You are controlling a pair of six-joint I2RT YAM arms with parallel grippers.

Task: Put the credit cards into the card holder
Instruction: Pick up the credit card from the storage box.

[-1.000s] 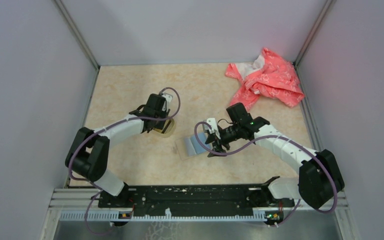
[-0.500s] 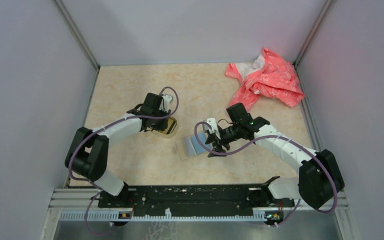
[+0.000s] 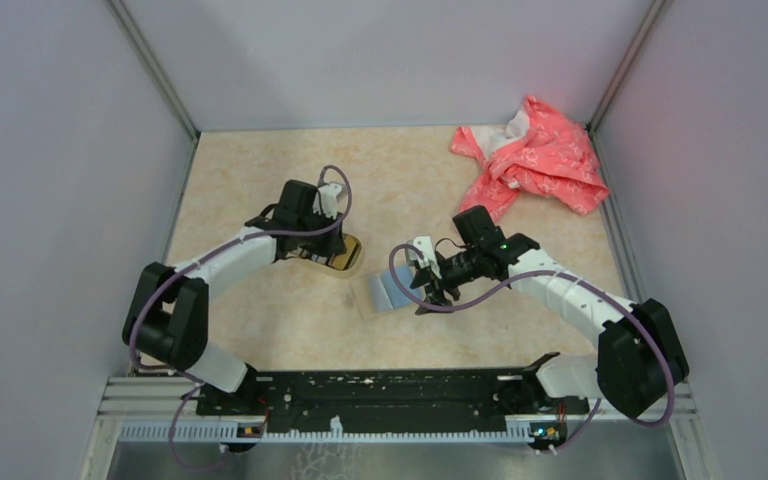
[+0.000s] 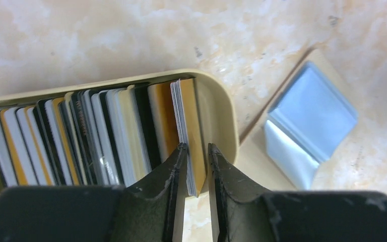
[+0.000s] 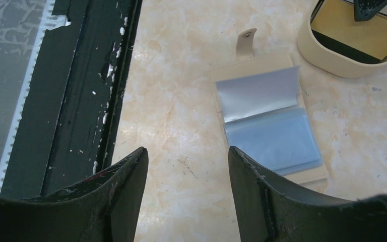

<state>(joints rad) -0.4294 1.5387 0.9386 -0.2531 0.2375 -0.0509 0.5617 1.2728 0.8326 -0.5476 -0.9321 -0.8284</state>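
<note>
**Top external view:** The left gripper (image 3: 328, 247) stands in the tan dish (image 3: 353, 260) on the table (image 3: 410, 180). The card holder (image 3: 382, 293) lies open and flat between the two arms, just beside the dish on its right. The right gripper (image 3: 428, 288) hovers at the holder's right edge, so the right arm is the nearer one.

**Left wrist view:** The credit cards (image 4: 101, 131) stand on edge in a row along the dish's long axis, with their long edges in line with the fingers (image 4: 177, 171). The fingers straddle the end few cards at a narrow gap. Whether they clamp them cannot be determined. The holder lies to the right, beyond the dish rim.

**Right wrist view:** The right gripper is wide open and empty. The holder's clear sleeves (image 5: 272, 136) face up, and its snap tab (image 5: 247, 40) points away from this gripper. A lifted card probably has to travel right and be laid flat to meet a sleeve mouth
</note>
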